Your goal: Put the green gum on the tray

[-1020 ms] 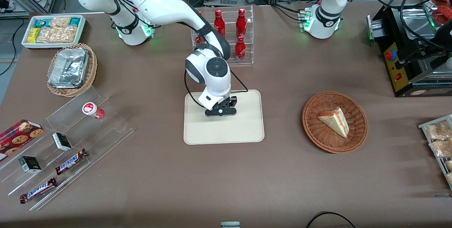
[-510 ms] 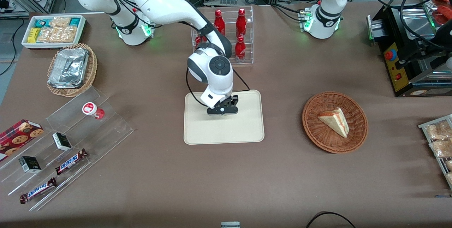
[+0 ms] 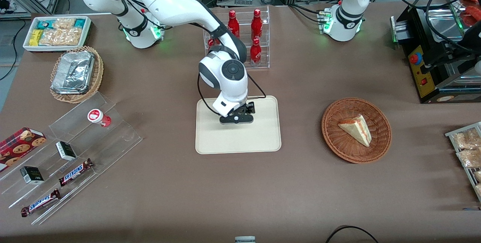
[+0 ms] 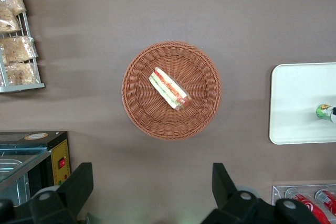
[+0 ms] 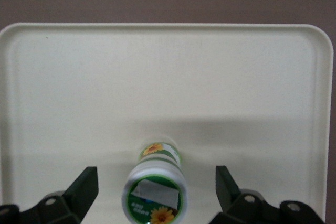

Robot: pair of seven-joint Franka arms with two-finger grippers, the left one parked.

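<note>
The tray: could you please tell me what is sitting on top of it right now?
The green gum stands upright on the tray, nothing else on the visible surface. The end effector hangs open above it, fingers apart and clear of the bottle. In the front view the arm covers the bottle and part of the tray.

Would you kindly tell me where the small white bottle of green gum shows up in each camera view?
Front view: not visible; the gripper hangs over the cream-beige rectangular tray and hides it.
Left wrist view: small white green-labelled gum bottle on the tray, cut by the picture's edge.
Right wrist view: the bottle stands on the tray between the open fingers, untouched.
Shared landmark: the tray.
</note>
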